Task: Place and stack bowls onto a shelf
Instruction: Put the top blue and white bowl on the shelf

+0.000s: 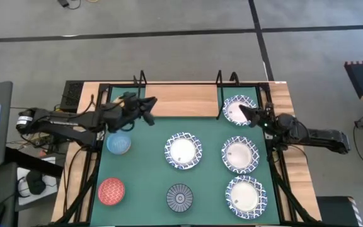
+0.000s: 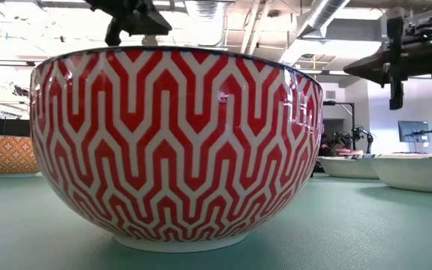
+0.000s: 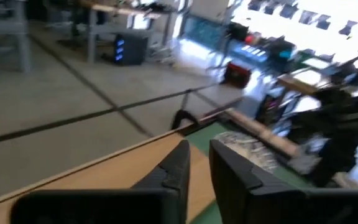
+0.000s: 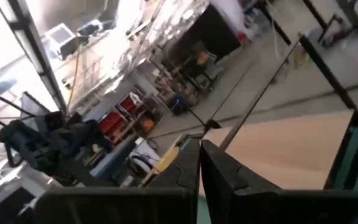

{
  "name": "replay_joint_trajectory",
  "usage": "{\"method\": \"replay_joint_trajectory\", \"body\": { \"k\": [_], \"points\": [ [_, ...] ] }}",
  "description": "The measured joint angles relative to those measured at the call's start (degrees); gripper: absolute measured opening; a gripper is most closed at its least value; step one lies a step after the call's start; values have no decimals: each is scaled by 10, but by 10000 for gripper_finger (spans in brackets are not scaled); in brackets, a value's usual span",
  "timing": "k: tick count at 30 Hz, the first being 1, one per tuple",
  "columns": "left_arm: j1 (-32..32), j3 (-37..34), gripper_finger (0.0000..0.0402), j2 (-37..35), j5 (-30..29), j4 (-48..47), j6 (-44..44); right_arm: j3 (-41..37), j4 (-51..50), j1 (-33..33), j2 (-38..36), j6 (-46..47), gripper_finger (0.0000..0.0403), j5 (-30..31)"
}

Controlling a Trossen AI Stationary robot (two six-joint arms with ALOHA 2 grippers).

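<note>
Overhead view, left to right. The left gripper (image 1: 150, 103) hovers at the near edge of the light-wood shelf board with its thin black wire frame (image 1: 181, 94), jaws a narrow gap apart and holding nothing, as its wrist view confirms (image 3: 197, 163). Below and left of these jaws sits the small light-blue bowl (image 1: 118, 144); farther off on the green mat (image 1: 144, 170) lie the small red zigzag-patterned bowl (image 1: 111, 191) and the small dark striped bowl (image 1: 179, 197). A large white bowl with a blue patterned rim (image 1: 183, 151) stands mid-mat, and two more (image 1: 240, 155) (image 1: 245, 196) form a column to its right. The right gripper (image 1: 246, 113), jaws together and empty, hangs over a fourth large white bowl (image 1: 238, 108), which rests on the mat just right of the shelf. The bowls appear glazed ceramic: rigid, fairly heavy, slippery and chip-prone. A pinch across the rim wall, one finger inside, seems the soundest hold.
</note>
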Motion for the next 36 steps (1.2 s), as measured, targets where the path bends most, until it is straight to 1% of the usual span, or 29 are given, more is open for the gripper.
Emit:
{"method": "replay_joint_trajectory", "body": {
  "k": [2, 4, 7, 9, 11, 14, 16, 17, 19, 20, 24, 27, 29, 32, 34, 36],
  "points": [
    [39, 25, 76, 23, 43, -34, -28, 17, -10, -9, 30, 15, 43, -1],
    [84, 49, 89, 48, 120, -55, -37, 49, -30, -16, 66, 1, 43, -1],
    [143, 81, 104, 91, 240, -58, -37, 101, -96, -27, 121, -13, 43, 1],
    [172, 104, 110, 118, 297, -59, -37, 141, -145, -40, 162, -13, 40, 7],
    [194, 126, 113, 143, 343, -62, -36, 186, -211, -57, 203, 2, 31, 10],
    [216, 155, 114, 176, 395, -69, -22, 246, -357, -94, 262, 41, 17, 24],
    [222, 169, 115, 197, 421, -69, 3, 275, -441, -126, 303, 88, 17, 28],
    [223, 175, 115, 207, 430, -69, 13, 284, -472, -142, 320, 108, 18, 19],
    [225, 185, 115, 227, 443, -69, 26, 299, -513, -172, 350, 118, 36, -14],
    [225, 190, 115, 237, 450, -68, 32, 303, -524, -186, 360, 117, 54, -29],
    [225, 199, 115, 265, 490, -64, 79, 304, -537, -230, 405, 121, 146, -83],
    [225, 200, 115, 272, 521, -65, 89, 304, -557, -260, 435, 156, 215, -90],
    [225, 200, 115, 272, 524, -70, 90, 303, -567, -279, 455, 167, 249, -78],
    [224, 200, 115, 272, 524, -76, 90, 303, -566, -314, 489, 169, 270, -73],
    [224, 200, 115, 272, 523, -74, 90, 303, -567, -340, 514, 165, 272, -74],
    [224, 200, 115, 272, 523, -74, 94, 298, -561, -362, 541, 162, 269, -89]
  ]
}}
